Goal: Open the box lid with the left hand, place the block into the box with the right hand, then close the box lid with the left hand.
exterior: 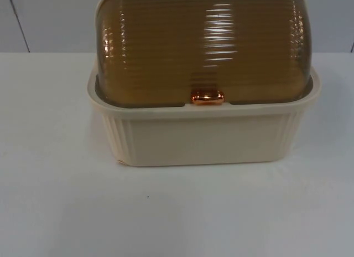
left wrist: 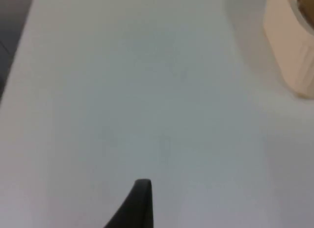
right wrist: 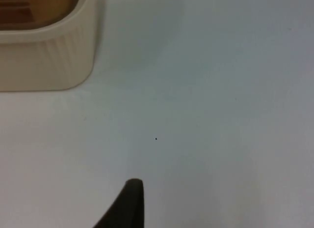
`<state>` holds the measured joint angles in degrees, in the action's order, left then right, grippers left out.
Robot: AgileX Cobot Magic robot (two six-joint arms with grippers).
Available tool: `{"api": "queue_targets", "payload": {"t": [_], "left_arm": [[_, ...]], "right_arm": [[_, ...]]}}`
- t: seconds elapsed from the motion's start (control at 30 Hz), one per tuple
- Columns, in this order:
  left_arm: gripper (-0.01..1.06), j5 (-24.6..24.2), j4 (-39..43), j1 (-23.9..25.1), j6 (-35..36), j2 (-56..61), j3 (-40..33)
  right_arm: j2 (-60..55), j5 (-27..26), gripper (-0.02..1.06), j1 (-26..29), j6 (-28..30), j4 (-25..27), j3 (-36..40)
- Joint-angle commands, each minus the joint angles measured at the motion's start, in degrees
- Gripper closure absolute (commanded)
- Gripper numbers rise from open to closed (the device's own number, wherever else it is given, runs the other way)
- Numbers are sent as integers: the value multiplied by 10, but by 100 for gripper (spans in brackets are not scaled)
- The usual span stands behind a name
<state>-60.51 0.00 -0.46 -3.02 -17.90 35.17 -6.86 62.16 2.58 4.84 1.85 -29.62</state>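
- The cream box [exterior: 204, 138] is seen on the white table [exterior: 177, 212], its brown lid [exterior: 202, 46] shut.
- The left fingers [left wrist: 140, 203] and right fingers [right wrist: 127, 203] are held over bare table beside the box; how far open cannot be told.

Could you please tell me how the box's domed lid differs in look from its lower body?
The lid is translucent brown and domed; the box body is opaque cream with nearly straight walls. The lid's ribs run horizontally, while the body's ribs are vertical and gathered near its corners. The lid carries a copper-coloured handle at its front edge; the body has none. They share rounded corners, and the lid sits shut within the body's rim.
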Motion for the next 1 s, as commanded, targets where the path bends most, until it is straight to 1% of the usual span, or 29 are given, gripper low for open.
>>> {"api": "queue_targets", "payload": {"t": [0.0,0.13,0.33,0.47,0.63,0.77,0.97], "left_arm": [[1,10,-16,-3,5,2,-17],[1,9,-22,-3,5,2,-52],[1,5,-22,-3,5,2,-55],[1,0,-6,-3,1,2,-58],[1,-2,-10,-3,1,2,-58],[1,-12,-15,-3,1,2,-69],[1,-12,-15,-3,1,38,-69]], "right_arm": [[5,-2,0,0,-1,-2,0],[5,-2,0,0,-1,-2,0],[5,-2,0,0,-1,-2,0],[5,-2,0,0,-1,-2,0],[5,-2,0,0,-1,-2,0],[5,-2,0,0,-1,-2,0],[5,-2,0,0,-1,-2,0]]}}
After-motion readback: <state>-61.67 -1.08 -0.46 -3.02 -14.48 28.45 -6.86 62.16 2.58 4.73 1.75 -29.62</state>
